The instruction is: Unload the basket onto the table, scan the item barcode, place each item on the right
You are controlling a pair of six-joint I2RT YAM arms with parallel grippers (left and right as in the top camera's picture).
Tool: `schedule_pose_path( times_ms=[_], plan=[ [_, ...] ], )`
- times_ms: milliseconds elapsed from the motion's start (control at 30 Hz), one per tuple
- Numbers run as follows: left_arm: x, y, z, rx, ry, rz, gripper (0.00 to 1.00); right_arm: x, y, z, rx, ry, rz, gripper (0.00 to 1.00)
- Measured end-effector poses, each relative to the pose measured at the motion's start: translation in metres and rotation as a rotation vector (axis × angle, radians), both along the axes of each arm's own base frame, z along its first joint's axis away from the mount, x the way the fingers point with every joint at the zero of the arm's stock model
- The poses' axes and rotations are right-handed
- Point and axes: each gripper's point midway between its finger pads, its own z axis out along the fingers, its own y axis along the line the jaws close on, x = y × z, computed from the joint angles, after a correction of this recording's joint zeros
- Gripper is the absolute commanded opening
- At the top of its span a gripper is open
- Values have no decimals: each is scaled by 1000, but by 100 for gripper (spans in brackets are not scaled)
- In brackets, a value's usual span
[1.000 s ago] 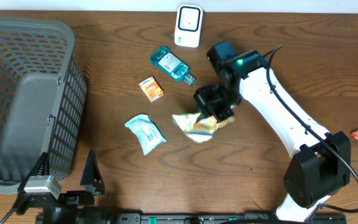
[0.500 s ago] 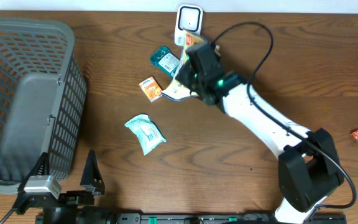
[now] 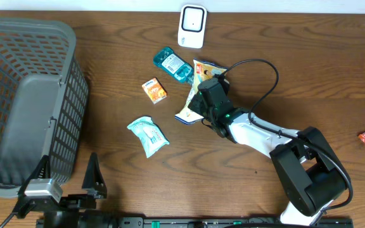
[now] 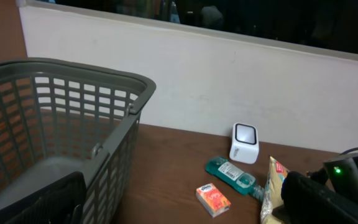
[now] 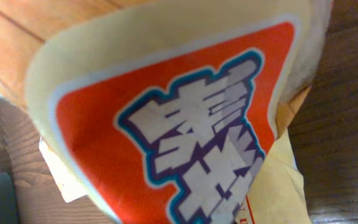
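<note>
Wooden table (image 3: 309, 63) | snack packet (image 3: 206, 68) clamped within right tool (image 3: 200, 101) | left tool (image 3: 68, 180) apart

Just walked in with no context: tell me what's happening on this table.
The right gripper is shut on a yellow snack packet, holding it beside the teal bottle, just short of the white scanner at the far edge. The left gripper sits open and idle near the grey basket. The orange box and tissue pack lie untouched.

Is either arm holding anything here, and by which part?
The right gripper holds the snack packet near its middle, both ends sticking out; the left gripper holds nothing.
</note>
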Motion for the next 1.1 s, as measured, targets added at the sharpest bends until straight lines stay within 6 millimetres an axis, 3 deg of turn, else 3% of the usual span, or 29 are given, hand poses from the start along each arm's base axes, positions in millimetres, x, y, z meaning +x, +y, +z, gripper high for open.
schedule_pose_path(
  times_ms=[200,267,367,400,467,533,633,700,933,1000,1100],
  plan=[
    [0,0,0,0,0,0,98,1,11,21,52,-57,114,1],
    [0,0,0,0,0,0,98,2,10,43,68,-98,132,1],
    [0,0,0,0,0,0,98,5,9,94,99,-218,151,1],
    [0,0,0,0,0,0,98,6,9,99,100,-231,151,1],
    [0,0,0,0,0,0,98,3,6,97,84,-213,150,1],
    [0,0,0,0,0,0,98,-3,2,70,40,-139,145,1],
    [0,0,0,0,0,0,98,-11,0,4,-44,-5,148,1],
    [0,0,0,0,1,0,98,-13,5,-20,-57,27,152,1],
    [0,0,0,0,0,0,98,-13,5,-9,-31,35,156,1],
    [0,0,0,0,0,0,98,-20,-2,1,-15,57,160,1],
    [0,0,0,0,0,0,98,-42,-26,33,28,147,107,2]
  ],
)
